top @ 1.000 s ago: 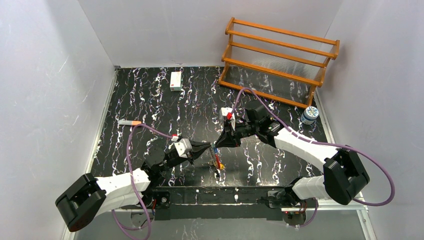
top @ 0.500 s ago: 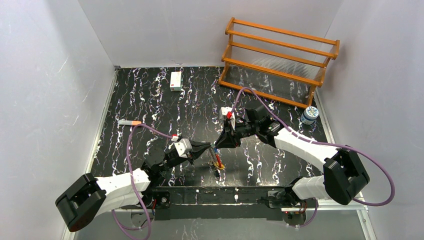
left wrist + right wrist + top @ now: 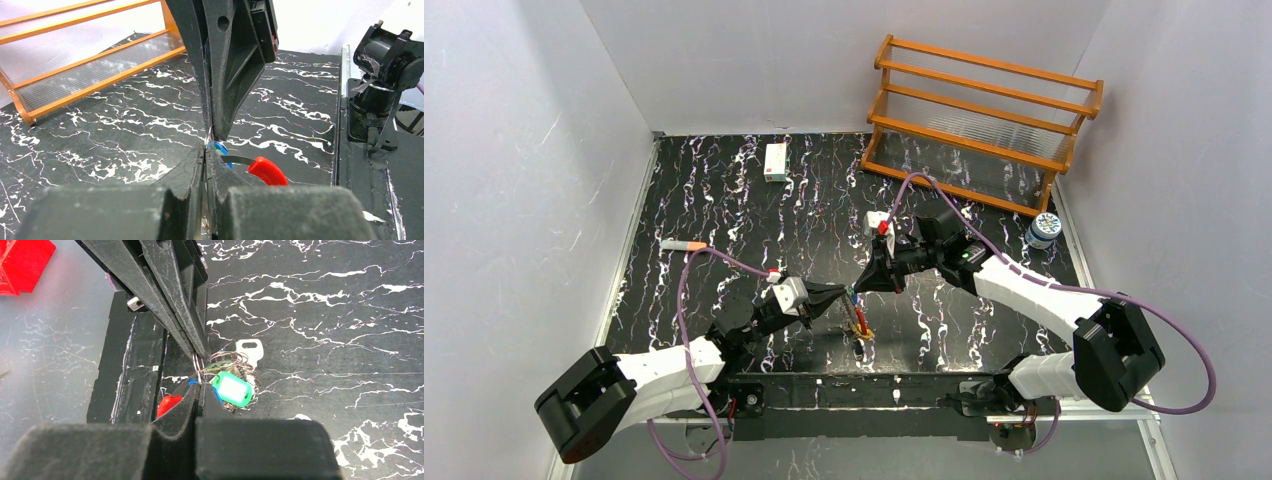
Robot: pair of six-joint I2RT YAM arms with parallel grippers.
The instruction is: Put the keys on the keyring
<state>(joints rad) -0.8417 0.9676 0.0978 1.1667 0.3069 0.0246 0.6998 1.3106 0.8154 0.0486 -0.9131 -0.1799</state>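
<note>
Overhead, black white-veined tabletop (image 3: 724, 200) sits between pale grey walls (image 3: 524, 150).

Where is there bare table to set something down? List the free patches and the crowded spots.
Free: the marbled black table between the small white box and the orange-tipped white marker; the middle strip between box and orange wooden rack. Crowded: near centre, where left tool and right tool meet, shut, at the metal keyring with coloured tags.
</note>
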